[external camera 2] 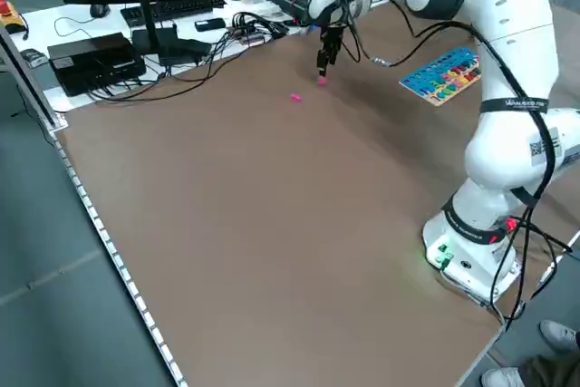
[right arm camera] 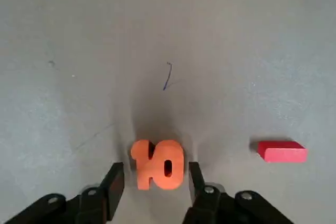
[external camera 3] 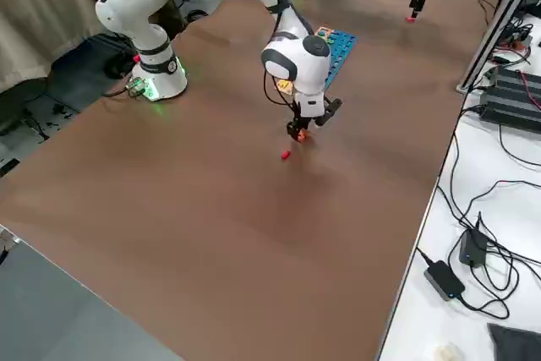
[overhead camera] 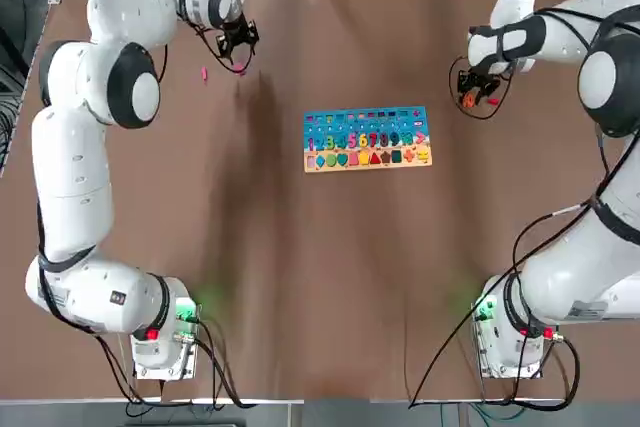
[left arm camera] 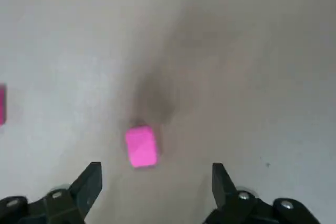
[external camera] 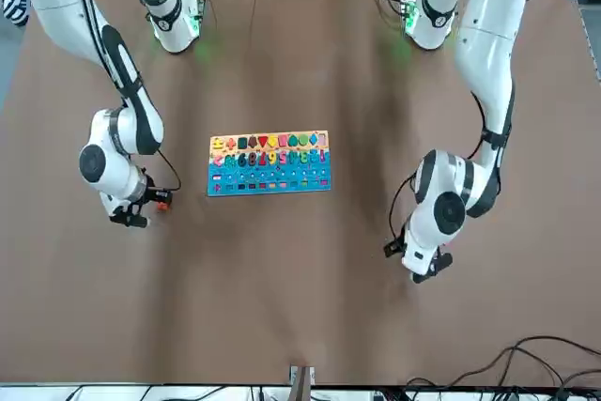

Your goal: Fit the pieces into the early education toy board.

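The toy board (overhead camera: 367,139), blue above a tan strip, lies mid-table. My left gripper (overhead camera: 238,47) hovers open at the far left over a pink piece (left arm camera: 141,146) that lies on the table between its fingers (left arm camera: 89,187), touching neither. A second pink piece (overhead camera: 204,74) lies a little to the left. At the far right, my right gripper (overhead camera: 475,92) stands low over the orange "10" piece (right arm camera: 157,163). Its fingers (right arm camera: 113,184) flank the piece closely, with thin gaps showing on both sides. A red block piece (right arm camera: 282,151) lies beside it.
The brown table (overhead camera: 330,277) stretches bare between the board and the arm bases (overhead camera: 165,342). Cables, a monitor and boxes (external camera 2: 95,56) crowd the bench beyond the far edge. A metal post (external camera 3: 494,23) stands at that edge.
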You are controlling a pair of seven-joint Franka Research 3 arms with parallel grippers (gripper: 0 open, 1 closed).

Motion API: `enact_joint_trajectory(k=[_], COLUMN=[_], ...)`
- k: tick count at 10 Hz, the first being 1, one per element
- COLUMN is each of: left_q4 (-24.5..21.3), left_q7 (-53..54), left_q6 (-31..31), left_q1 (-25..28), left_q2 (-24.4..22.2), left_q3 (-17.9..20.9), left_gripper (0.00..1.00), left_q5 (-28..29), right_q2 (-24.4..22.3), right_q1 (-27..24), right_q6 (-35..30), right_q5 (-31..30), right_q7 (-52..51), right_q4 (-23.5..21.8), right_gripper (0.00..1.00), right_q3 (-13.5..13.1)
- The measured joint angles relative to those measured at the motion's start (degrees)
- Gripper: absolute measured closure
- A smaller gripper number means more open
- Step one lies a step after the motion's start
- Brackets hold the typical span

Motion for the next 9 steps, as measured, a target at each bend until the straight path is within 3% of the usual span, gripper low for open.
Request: enact_joint_trajectory(k=[3, 6, 9], left_q4=[0.0, 0.0, 0.1], left_q7=[-0.7, -0.8, -0.9], left_q6=[-0.1, -0.1, -0.1], left_q1=[0.1, 0.1, 0.5], left_q2=[1.7, 2.5, 2.5], left_q3=[0.0, -0.1, 0.0], left_gripper=[0.06, 0.1, 0.27], left_q5=[0.0, 0.0, 0.0], right_q2=[-0.7, -0.9, -0.9], right_q1=[0.0, 0.0, 0.0], right_q6=[0.0, 0.0, 1.3], right_q5=[0.0, 0.0, 0.0], right_q7=[0.0, 0.0, 0.0], right_q4=[0.0, -0.1, -0.3], right_gripper=[0.53, 0.53, 0.53], right_q3=[0.0, 0.0, -0.1])
